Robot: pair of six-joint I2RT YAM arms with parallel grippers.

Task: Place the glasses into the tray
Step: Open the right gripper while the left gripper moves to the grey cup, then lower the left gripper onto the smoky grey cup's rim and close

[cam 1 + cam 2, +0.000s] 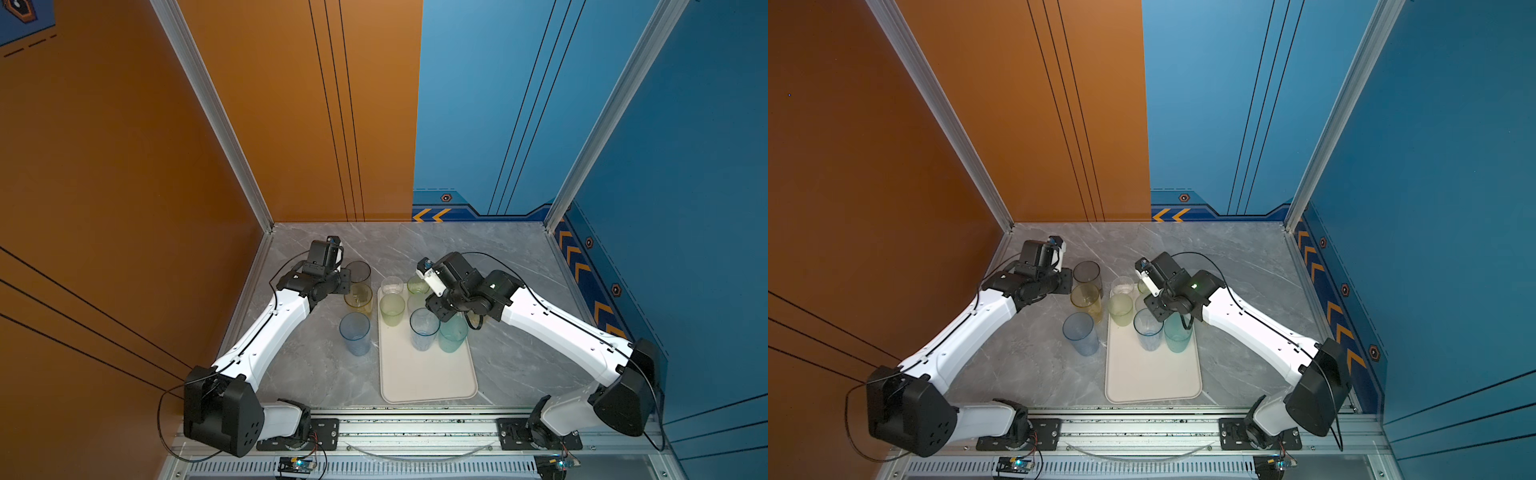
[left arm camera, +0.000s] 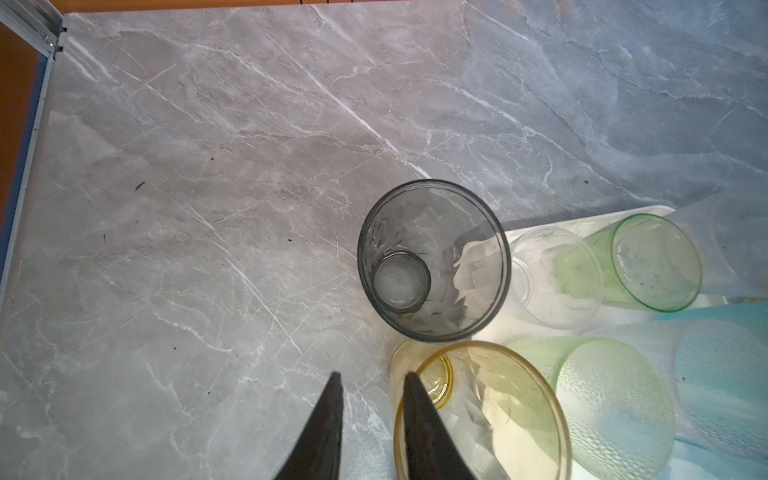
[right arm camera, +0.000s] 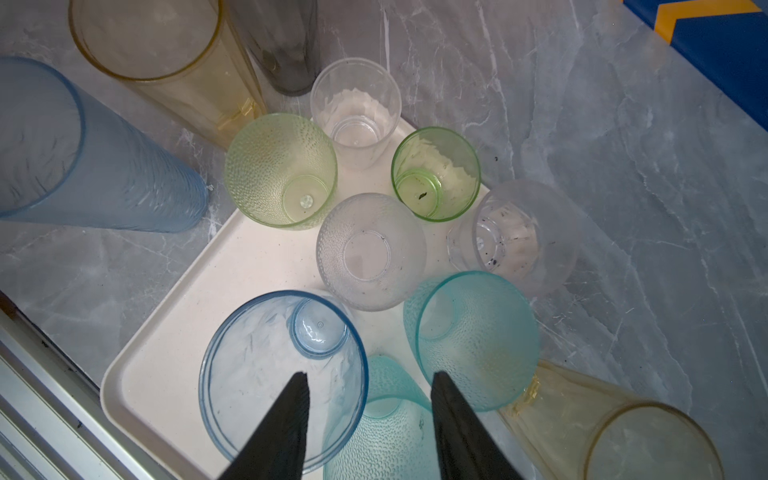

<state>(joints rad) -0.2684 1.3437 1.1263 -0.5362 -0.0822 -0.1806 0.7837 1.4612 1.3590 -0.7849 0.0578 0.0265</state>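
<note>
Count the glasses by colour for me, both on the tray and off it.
Light blue glasses: 2
Yellow glasses: 2
Green glasses: 2
Teal glasses: 2
Clear glasses: 3
Smoky grey glass: 1
Total: 12

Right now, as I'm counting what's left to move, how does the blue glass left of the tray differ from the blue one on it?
Place: the deeper blue glass stands on the table, outside the tray; the paler blue glass stands inside it. Finish: the deeper blue glass looks frosted and denser, the paler blue glass clearer. Both are tall, upright and empty.
</note>
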